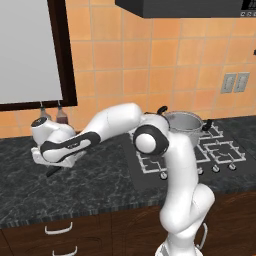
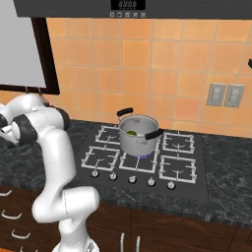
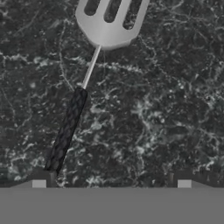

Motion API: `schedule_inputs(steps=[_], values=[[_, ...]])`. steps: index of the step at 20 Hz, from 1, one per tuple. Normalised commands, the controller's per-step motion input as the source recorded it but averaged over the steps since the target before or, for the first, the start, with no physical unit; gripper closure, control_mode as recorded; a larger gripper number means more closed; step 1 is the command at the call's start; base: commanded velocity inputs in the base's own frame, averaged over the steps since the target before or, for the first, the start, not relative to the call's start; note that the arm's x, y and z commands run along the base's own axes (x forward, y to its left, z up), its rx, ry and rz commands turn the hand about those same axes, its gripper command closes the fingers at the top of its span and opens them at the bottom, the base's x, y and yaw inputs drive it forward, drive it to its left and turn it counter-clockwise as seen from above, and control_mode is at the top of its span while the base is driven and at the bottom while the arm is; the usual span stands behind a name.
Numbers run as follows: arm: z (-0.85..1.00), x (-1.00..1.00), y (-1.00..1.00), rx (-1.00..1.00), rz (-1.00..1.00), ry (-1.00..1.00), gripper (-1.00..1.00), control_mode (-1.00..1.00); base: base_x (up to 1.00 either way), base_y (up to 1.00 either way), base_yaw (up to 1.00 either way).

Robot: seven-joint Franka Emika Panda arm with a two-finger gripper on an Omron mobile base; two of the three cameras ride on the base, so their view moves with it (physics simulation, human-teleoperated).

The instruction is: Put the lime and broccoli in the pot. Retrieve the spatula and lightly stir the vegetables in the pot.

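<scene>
claw (image 3: pixel 111 180) spread wide (tips barely visible); spatula (image 3: pixel 87 74) head cropped.

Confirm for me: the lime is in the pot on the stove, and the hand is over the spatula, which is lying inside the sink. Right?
Not quite. The spatula lies on the dark stone counter, not in a sink; the hand view shows it flat on the counter just ahead of the hand. The rest holds: the right base view shows the lime in the pot on the stove.
</scene>
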Motion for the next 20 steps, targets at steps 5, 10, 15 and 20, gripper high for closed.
schedule_inputs(steps=[5, 10, 15, 20], values=[[-0.12, 0.15, 0.18, 0.0, -0.01, -0.07, -1.0, -1.0, 0.0, 0.0, 0.0], [-0.24, 0.24, 0.13, 0.0, 0.0, 0.0, -1.0, -1.0, 0.0, 0.0, 0.0], [-0.18, 0.1, 0.19, 0.0, 0.0, 0.0, -1.0, -1.0, 0.0, 0.0, 0.0], [-0.09, 0.09, 0.21, 0.0, 0.0, -0.01, -1.0, -1.0, 0.0, 0.0, 0.0]])
